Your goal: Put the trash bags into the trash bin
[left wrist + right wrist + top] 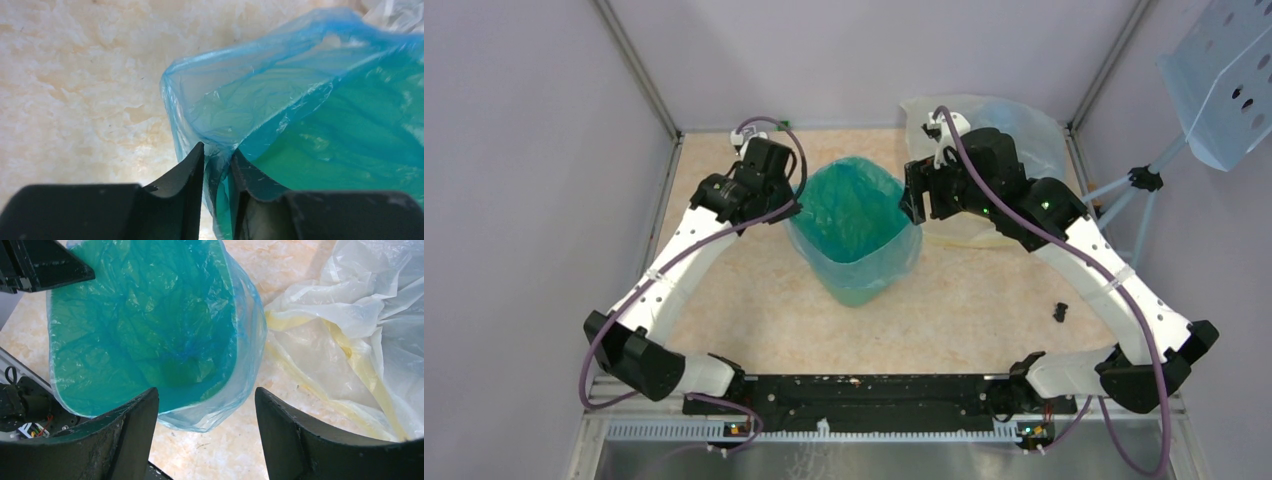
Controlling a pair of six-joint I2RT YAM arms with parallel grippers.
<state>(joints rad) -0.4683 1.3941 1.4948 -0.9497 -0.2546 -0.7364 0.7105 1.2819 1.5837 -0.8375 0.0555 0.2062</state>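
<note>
L gripper (217, 150): clenched on a fold of the blue trash bag (280, 100). Film is pinched btw the two black fingers (185, 175) w/ only a thin slit left. Only the L wrist view shows this. In the top view those fingers are hidden under the arm's head, at the left rim of the trash bin (856, 285). R gripper (206, 395): released, fingers wide apart, nothing held. It hangs over the bin's right rim, and the R wrist view looks straight down into the bin past both fingers. Can't tell if the fingers touch the film. The blue bag sits inside the bin as a liner: mouth spread open, edge turned over the rim and hanging down the outer walls, green showing through the crinkled film. The bin stands upright mid-table (964, 310), btw the two grippers. Pale yellowish bags (350, 340) lie in a crumpled heap on the table at rear right, outside the bin. The R wrist view shows their yellow bands and folds just beside the blue overhang; can't tell if they touch. The top view shows most of the heap behind the R arm. Top view only: a small black item (1060, 311) on the table near the R arm, and a perforated pale-blue sheet (1224, 80) on a stand at far right.
</note>
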